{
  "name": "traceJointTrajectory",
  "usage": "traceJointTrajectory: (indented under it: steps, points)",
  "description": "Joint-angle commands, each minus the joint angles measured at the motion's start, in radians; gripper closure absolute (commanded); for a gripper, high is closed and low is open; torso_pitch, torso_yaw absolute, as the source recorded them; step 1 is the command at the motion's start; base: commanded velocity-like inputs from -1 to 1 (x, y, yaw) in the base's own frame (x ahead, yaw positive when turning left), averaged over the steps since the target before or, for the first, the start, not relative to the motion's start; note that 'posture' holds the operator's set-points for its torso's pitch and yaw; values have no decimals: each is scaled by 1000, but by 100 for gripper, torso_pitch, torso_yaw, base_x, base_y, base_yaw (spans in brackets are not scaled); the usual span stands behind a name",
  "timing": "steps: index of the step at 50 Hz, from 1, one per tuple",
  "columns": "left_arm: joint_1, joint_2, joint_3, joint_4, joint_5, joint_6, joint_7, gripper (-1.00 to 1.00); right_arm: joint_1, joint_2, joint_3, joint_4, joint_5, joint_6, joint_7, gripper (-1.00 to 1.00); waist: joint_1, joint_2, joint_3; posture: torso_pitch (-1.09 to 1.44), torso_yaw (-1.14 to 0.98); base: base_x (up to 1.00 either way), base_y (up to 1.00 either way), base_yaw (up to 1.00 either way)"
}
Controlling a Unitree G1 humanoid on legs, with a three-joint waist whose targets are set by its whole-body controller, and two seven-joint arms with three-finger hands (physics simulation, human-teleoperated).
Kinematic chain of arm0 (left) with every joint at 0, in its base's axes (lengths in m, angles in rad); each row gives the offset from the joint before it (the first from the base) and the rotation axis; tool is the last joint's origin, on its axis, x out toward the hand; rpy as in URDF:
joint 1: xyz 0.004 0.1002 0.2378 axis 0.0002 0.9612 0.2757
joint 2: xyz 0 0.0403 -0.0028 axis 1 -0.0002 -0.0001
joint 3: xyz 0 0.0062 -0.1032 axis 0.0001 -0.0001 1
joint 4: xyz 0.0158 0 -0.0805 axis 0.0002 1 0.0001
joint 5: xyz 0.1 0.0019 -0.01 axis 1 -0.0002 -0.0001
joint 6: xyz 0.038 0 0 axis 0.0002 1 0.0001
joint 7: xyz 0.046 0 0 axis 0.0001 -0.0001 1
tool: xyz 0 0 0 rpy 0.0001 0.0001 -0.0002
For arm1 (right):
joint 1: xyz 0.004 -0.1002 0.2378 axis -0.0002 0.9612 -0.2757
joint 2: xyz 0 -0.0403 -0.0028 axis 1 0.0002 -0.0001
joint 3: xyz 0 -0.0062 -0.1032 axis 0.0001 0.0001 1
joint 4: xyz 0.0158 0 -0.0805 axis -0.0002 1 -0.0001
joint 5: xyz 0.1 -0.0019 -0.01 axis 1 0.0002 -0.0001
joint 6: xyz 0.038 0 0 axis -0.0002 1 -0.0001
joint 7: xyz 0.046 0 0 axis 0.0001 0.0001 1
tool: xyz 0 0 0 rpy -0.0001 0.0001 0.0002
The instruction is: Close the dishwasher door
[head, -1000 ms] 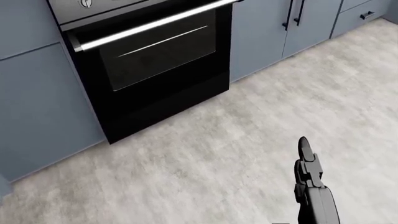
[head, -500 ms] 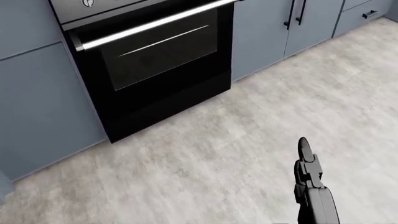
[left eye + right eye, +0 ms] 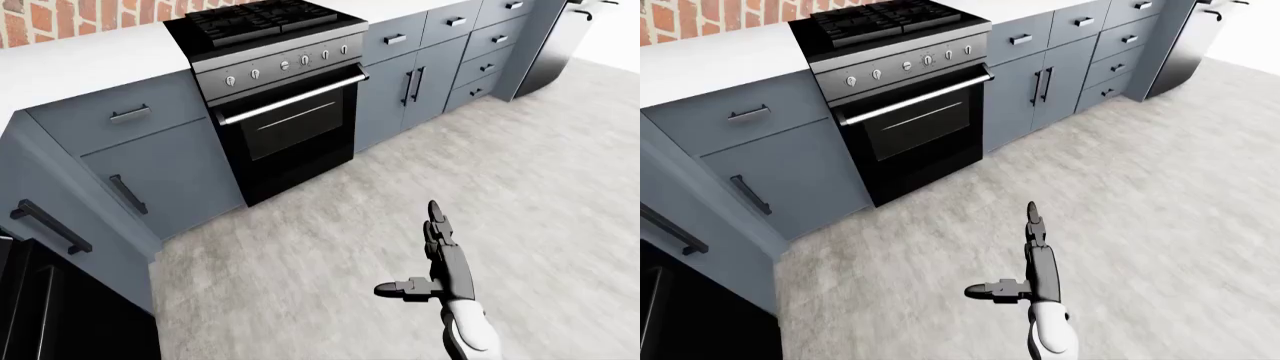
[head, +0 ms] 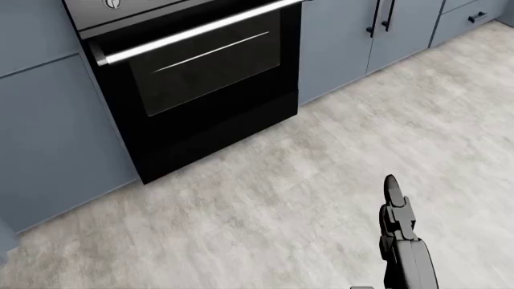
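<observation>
No open dishwasher door shows clearly in any view. A flat black panel point(image 3: 60, 307) fills the bottom left corner of the left-eye view, beside the grey cabinets; I cannot tell what it is. My right hand point(image 3: 430, 251) hangs over the bare floor at the lower right, fingers stretched straight toward the view's top and thumb out to the left, open and holding nothing. In the head view only its dark fingers point(image 4: 393, 201) show. My left hand is out of every view.
A black oven point(image 3: 290, 127) with a silver bar handle sits under a gas cooktop point(image 3: 265, 19). Grey-blue cabinets point(image 3: 410, 82) run to its right, and more cabinets point(image 3: 140, 161) to its left. A steel appliance point(image 3: 555, 41) stands at top right. Pale stone floor point(image 3: 330, 247) spreads below.
The whole head view has shifted a few pixels, so the camera moved slightly. My right hand stays in nearly the same place, still open.
</observation>
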State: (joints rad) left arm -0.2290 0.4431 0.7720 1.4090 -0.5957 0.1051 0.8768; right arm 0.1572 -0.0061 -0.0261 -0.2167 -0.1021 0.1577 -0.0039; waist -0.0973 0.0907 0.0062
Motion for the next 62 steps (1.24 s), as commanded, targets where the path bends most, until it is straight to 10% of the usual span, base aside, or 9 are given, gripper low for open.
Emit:
traceJointTrajectory:
  steps: [1, 62]
  points:
    - [14, 46, -3, -18, 27, -47, 64, -100, -13, 0, 3, -46, 0, -31, -1, -100, 7, 15, -8, 0, 0, 0, 0, 0]
    - [88, 68, 30, -17, -15, -41, 89, -100, -16, 0, 8, -53, -5, -20, -3, -100, 2, 23, -8, 0, 0, 0, 0, 0]
